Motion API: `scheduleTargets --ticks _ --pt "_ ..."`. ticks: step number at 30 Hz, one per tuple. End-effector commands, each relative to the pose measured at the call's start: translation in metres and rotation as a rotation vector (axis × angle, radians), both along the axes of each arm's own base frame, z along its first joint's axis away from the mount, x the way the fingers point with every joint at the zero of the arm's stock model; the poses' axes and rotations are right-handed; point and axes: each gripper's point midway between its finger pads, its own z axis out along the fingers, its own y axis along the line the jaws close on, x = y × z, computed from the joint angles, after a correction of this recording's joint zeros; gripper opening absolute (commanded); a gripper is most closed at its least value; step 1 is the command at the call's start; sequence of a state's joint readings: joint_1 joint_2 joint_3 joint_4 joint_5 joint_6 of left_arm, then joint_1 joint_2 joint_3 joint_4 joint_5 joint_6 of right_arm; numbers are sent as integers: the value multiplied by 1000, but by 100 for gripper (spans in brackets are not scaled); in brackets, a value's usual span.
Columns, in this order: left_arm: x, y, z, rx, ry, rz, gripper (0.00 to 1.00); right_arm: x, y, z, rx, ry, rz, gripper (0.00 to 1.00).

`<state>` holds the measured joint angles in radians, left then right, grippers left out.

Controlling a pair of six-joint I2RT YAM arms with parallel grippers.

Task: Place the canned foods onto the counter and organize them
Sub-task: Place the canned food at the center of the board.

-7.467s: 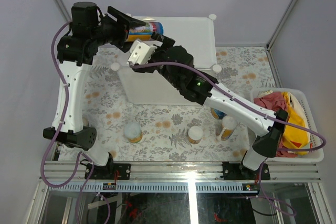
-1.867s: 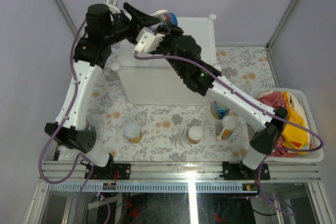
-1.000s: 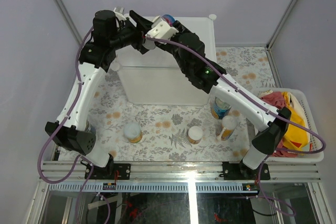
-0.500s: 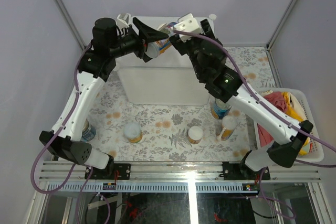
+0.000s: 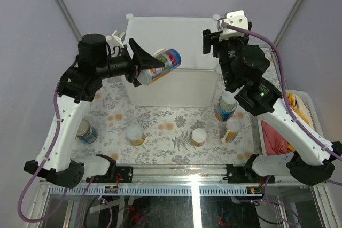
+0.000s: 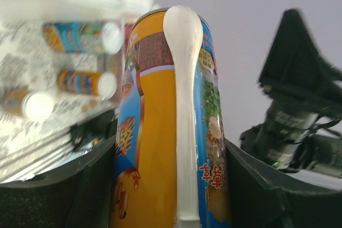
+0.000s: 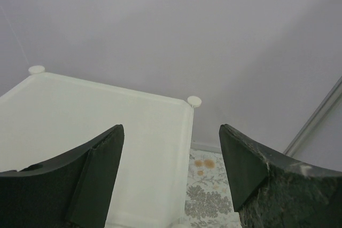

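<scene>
Clamping a tall can across its round wall with the left gripper, toward one end, tilted almost flat. Holding it aloft by the near left edge of the counter, apparently not touching the top. Judging by the printed yellow and blue label: stiff, smooth, likely slippery, probably light to middling in weight. Best taken mid-body, square across the wall, never by the rim. Needs turning upright before setting down, or may roll. Spread wide and empty at the right gripper, up near the counter's far right corner. Noting other cans upright on the table below.
</scene>
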<state>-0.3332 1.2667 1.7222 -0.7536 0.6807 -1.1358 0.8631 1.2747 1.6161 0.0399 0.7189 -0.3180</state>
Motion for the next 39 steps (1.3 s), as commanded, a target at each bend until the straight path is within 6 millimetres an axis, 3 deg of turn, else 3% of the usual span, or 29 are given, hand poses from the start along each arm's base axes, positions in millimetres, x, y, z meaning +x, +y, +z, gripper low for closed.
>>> scheduleTargets --ticks 1,9,22,30,39 --pt "-69 0 -8 50 -36 -239 0 -16 -11 5 74 26 25 79" --pt "-94 2 -80 257 77 -249 0 -24 -10 -10 48 106 56 79" --pt "-98 -9 -188 636 158 -247 0 -32 0 -48 29 203 117 79" --pt "-107 -31 -235 788 177 -324 0 -41 -1 -62 21 234 150 80" --pt "-125 -41 -277 897 228 -426 0 -52 -2 -56 42 221 199 80"
